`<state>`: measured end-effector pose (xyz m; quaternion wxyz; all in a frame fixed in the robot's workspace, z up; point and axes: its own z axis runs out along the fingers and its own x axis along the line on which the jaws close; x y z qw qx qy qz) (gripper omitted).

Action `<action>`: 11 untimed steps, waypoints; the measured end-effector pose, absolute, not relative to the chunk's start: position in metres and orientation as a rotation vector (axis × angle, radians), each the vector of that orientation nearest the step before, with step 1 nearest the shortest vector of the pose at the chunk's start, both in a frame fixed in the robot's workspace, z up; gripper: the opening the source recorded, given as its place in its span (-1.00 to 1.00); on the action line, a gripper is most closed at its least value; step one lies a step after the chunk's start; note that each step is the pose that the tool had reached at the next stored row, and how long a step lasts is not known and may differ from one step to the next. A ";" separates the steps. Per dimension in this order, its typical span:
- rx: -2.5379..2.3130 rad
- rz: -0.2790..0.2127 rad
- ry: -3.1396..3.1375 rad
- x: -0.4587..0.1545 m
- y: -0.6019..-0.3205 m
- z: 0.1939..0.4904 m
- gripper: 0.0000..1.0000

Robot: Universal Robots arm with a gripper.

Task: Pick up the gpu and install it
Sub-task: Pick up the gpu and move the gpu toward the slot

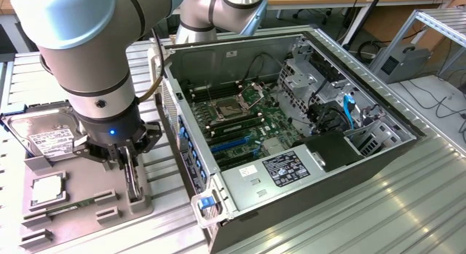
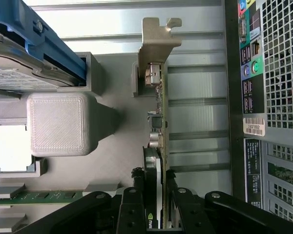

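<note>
The gpu (image 1: 132,184) stands on its long edge in a slot of the grey parts tray (image 1: 80,216), just outside the open computer case (image 1: 364,172). My gripper (image 1: 122,158) comes straight down on the card's top edge. In the wrist view the card (image 2: 156,122) runs away from me, its pale metal bracket (image 2: 154,39) at the far end. My gripper (image 2: 155,212) has one black finger pressed on each face of the gpu, shut on it. The card's lower edge still sits in the tray (image 2: 117,146).
On the tray lie a silver hard drive (image 1: 43,136), a processor (image 1: 47,189) and a green memory stick (image 1: 69,206). The case's rear wall (image 2: 268,97) stands close beside the card. Inside, the motherboard (image 1: 240,123) has blue slots (image 1: 233,143).
</note>
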<state>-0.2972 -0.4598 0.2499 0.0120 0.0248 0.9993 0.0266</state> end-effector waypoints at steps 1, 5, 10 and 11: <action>0.077 0.083 3.115 -0.297 -0.460 0.250 -0.46; 0.077 0.083 3.115 -0.297 -0.460 0.250 -0.46; 0.077 0.082 3.115 -0.297 -0.460 0.255 -0.46; 0.077 0.082 3.115 -0.297 -0.460 0.256 -0.46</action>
